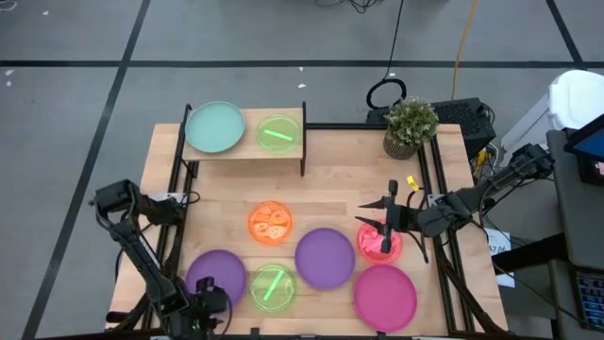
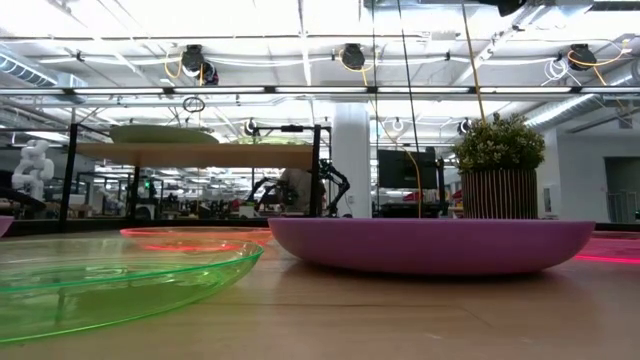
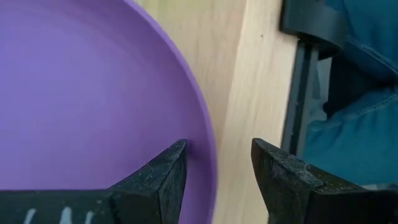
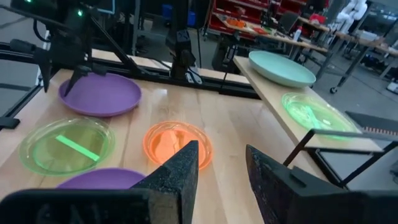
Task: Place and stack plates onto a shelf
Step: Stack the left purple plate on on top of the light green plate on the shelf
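Two plates (image 1: 215,127) sit side by side on the shelf (image 1: 247,151); six more lie on the table (image 1: 330,184) before it.

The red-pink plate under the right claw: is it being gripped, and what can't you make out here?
- Red-pink plate: high view, the right gripper covers part of it; it isn't gripped. Right wrist view cuts it off entirely.
- Left gripper: its fingers straddle the purple plate rim, open; contact unclear. High view: the gripper itself hides it.
- Shelf: low view is level, so its plates show only as edges.
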Controlling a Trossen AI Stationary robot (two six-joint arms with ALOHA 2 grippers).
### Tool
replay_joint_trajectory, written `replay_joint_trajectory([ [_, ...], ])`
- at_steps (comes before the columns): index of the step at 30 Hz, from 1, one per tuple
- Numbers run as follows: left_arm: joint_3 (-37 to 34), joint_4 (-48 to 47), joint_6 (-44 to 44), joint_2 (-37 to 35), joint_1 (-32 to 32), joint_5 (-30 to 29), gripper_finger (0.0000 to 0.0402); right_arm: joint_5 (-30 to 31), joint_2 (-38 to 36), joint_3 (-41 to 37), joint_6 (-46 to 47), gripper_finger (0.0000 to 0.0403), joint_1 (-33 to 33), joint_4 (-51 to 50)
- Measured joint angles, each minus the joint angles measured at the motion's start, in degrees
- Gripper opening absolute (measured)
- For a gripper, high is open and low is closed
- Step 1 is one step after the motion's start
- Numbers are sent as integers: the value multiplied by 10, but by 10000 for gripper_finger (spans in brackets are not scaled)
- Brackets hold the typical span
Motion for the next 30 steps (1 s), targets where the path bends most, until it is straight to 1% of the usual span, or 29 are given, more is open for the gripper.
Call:
replay_joint_trajectory([
  [5, 0, -3, -1, 17, 0, -3, 178, 0, 0, 0, -13, 118, 0, 4],
  [7, 1, -4, -1, 20, 0, -5, 162, 0, 0, 0, -13, 118, 0, 4],
  [13, 2, -20, 3, 18, -3, 0, 89, 0, 0, 0, -13, 118, 0, 4],
  [15, 2, -28, 4, 18, -3, 7, 75, 0, 0, 0, -12, 118, 0, 4],
  [19, 6, -43, 10, 17, -3, 23, 60, 0, 0, 0, -7, 118, 0, 4],
  [21, 19, -87, 15, 18, -3, 27, 49, 0, 0, 0, -7, 118, 0, 4],
  [26, 85, -266, 39, 22, -3, 37, 18, 0, 0, 0, -7, 118, 0, 8],
  [30, 122, -344, 46, 21, -2, 38, 7, 0, 0, 0, -8, 118, 0, 14],
])
